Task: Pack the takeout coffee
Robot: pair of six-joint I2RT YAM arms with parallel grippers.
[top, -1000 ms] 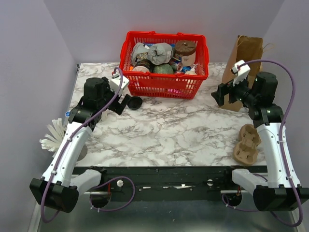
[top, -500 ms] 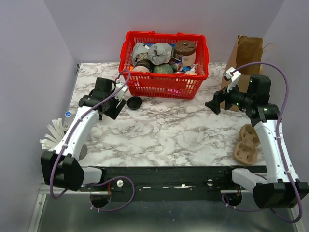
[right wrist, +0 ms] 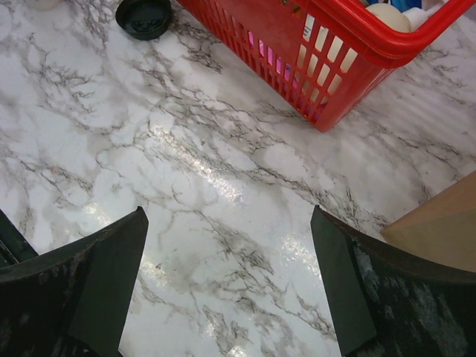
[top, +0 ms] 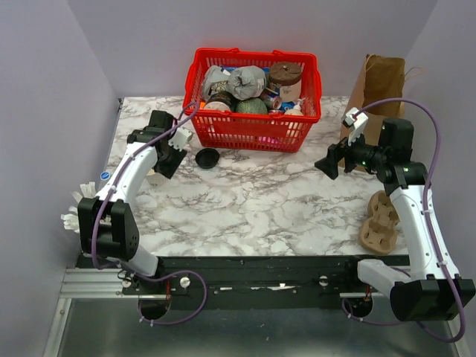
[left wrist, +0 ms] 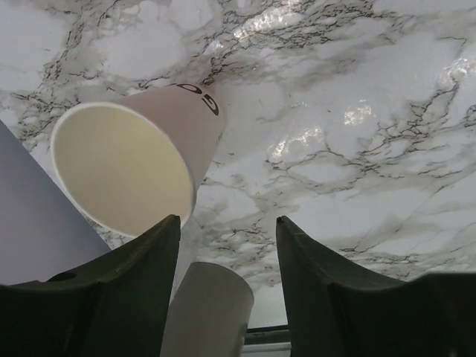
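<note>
One desk [top: 253, 201], marble top. One red basket [top: 253, 131] at the back, heaped; I cannot count its contents. One brown bag [top: 383, 78] upright at the back right. Two arms: left arm [top: 128, 178] stretched to the desk's back left, right arm [top: 415, 212] bent inward in front of the bag. One brown moulded carrier [top: 381, 222] flat on the desk near the right edge.

One cup [left wrist: 141, 163], cream paper, standing upright at the back left of the desk. Its open mouth faces the left wrist camera and it has no lid on. One black lid [top: 207, 157] lies alone on the desk just in front of the basket's left corner, apart from the cup. One more pale cylinder [left wrist: 212, 312] shows low in the left wrist view; I cannot tell what it is.

Left jaws: part open, nothing clamped between them. The cup's rim sits just past the tip of the left finger [left wrist: 126, 297] in that view; I cannot tell if they touch. The pale cylinder lies in the gap, partly behind that finger and clear of the other.

Right jaws: as wide as they go, over bare desk, holding and touching nothing. The basket corner and lid lie well beyond them.
</note>
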